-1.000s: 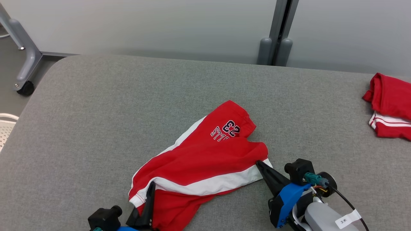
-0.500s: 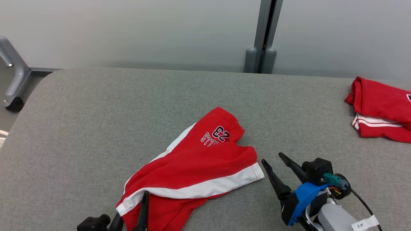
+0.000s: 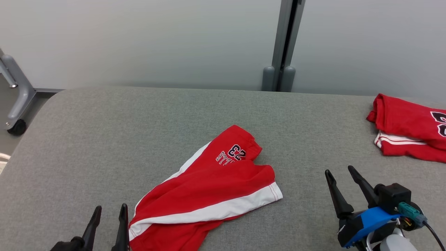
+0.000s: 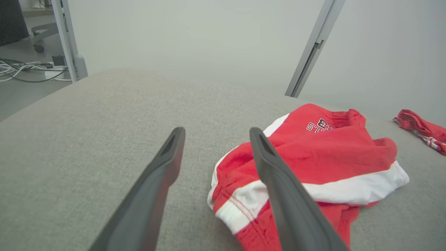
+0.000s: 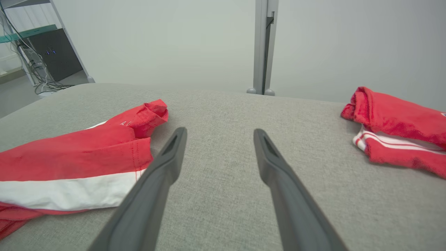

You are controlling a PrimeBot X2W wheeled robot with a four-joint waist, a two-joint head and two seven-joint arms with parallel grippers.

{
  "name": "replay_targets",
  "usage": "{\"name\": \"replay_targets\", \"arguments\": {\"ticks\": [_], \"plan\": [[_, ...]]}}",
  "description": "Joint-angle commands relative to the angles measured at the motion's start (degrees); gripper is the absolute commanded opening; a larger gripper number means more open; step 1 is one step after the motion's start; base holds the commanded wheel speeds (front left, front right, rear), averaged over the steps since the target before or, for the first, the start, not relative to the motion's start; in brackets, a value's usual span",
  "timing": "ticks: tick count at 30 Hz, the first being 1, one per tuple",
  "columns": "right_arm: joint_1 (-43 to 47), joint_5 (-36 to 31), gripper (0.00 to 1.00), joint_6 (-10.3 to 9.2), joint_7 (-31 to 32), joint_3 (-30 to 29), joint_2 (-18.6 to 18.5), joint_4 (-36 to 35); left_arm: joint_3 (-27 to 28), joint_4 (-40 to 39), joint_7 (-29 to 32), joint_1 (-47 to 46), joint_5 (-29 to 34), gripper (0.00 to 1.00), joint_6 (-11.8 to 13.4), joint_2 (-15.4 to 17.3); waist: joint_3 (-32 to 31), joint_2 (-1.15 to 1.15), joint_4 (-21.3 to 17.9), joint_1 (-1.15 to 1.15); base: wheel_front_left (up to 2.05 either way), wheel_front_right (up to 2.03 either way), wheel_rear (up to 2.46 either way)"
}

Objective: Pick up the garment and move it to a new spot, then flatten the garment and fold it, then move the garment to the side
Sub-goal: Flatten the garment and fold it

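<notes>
Red garment [image 3: 209,188] ctr of grey table [image 3: 104,139].

The left gripper [image 3: 110,207] has let go of the shorts [image 3: 209,184] and now stands spread just beside the corner it pinched. The right gripper [image 3: 338,170], spread too, is drawn back rightward, apart from the hem.

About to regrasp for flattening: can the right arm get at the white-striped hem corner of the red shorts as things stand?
Probably yes. The right gripper is open and apart from the shorts, and nothing stands on the grey table between it and that hem corner.
</notes>
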Motion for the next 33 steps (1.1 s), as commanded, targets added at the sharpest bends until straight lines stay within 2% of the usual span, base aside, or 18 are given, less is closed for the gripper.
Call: {"name": "replay_targets", "arguments": {"ticks": [1, 6, 16, 24, 33], "plan": [[1.45, -1.21, 1.00, 0.01, -0.02, -1.46, 0.62, -1.77, 0.67, -1.88, -0.24, -1.96, 1.69, 1.00, 0.12, -0.64, -0.69, 0.00, -1.31, 0.01, 0.00, 0.00, 0.00], [3.43, -4.73, 1.00, 0.01, -0.02, -5.65, 2.52, -6.15, 3.00, -4.54, -0.24, -4.68, 5.14, 1.00, -0.45, -2.76, -1.57, 0.00, -4.41, 0.01, 0.00, 0.00, 0.00], [8.57, -9.21, 1.00, 0.01, -0.02, -11.06, 6.22, -12.24, 8.64, -2.00, -0.20, -6.61, 10.51, 1.00, -1.36, -5.65, -2.87, 0.00, -9.78, 0.01, 0.00, 0.00, 0.00], [10.44, -10.42, 1.00, 0.01, -0.02, -12.28, 7.79, -13.87, 10.67, -0.90, -0.20, -6.77, 14.23, 1.00, -1.94, -6.66, -2.79, 0.00, -10.16, 0.01, 0.00, 0.00, 0.00], [9.70, -10.51, 1.00, 0.01, -0.02, -12.40, 8.13, -13.51, 10.57, -0.31, -0.20, -6.83, 16.30, 1.00, -2.44, -6.67, -2.69, 0.00, -9.20, 0.01, 0.00, 0.00, 0.00]]}}
